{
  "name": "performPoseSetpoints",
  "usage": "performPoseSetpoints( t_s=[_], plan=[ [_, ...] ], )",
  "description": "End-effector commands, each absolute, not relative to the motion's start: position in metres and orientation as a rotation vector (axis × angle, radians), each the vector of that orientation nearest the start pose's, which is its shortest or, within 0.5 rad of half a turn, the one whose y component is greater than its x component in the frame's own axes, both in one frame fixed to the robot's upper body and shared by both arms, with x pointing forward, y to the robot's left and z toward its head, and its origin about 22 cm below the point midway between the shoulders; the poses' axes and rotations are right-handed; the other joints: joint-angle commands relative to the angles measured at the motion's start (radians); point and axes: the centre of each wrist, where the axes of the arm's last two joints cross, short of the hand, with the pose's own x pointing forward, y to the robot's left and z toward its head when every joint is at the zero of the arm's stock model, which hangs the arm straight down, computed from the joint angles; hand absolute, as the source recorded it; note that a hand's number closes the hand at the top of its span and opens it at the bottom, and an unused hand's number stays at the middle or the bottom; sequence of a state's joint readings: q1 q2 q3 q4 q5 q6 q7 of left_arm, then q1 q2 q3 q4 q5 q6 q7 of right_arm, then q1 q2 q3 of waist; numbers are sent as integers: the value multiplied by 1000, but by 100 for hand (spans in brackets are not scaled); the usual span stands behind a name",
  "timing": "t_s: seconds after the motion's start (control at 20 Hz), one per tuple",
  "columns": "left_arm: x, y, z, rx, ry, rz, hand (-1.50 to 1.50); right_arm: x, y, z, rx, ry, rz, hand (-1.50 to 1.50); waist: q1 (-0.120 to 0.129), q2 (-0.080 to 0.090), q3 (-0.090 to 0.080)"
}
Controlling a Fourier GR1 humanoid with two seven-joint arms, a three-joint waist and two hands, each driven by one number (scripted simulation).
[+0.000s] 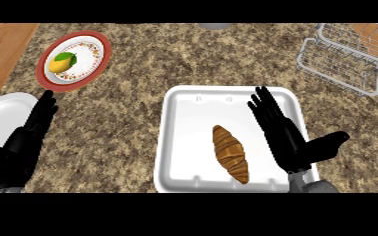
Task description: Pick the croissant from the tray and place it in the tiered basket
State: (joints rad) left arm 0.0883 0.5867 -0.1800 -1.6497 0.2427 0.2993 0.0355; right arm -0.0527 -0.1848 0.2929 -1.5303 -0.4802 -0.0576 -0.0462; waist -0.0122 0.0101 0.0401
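A brown croissant (230,153) lies lengthwise in the lower middle of a white tray (192,110) on the speckled counter. My right hand (284,132) hovers over the tray's right side, just right of the croissant, fingers straight and thumb spread out to the right; it holds nothing. The wire tiered basket (341,55) stands at the upper right, partly cut off by the view's edge. My left hand (28,135) rests open at the lower left, fingers pointing up.
A red-rimmed plate (100,47) with a yellow fruit (62,63) sits at the upper left. A white plate (13,107) shows at the left edge, partly behind my left hand. A grey object (214,26) peeks in at the top.
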Motion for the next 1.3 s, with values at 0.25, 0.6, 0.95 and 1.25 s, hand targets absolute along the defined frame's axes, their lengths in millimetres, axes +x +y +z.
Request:
performPoseSetpoints(
  t_s=[0.25, 0.6, 0.95, 1.25],
  plan=[
    [246, 246, 26, 10, -1578, -236, 0, 274, -95, 38, 190, -1619, 254, -150, 8, -2, -47],
    [263, 242, -7, -99, -1545, -218, 0, 262, -58, 1, 50, -1735, 229, -150, 16, -6, -41],
    [247, 242, -29, -53, -1504, -201, 0, 280, -85, 63, -270, -1698, 632, -150, -13, -25, -47],
    [257, 246, -19, -36, -1495, -210, 0, 292, -116, 73, -581, -1328, 1144, -150, -36, -43, -54]
  ],
)
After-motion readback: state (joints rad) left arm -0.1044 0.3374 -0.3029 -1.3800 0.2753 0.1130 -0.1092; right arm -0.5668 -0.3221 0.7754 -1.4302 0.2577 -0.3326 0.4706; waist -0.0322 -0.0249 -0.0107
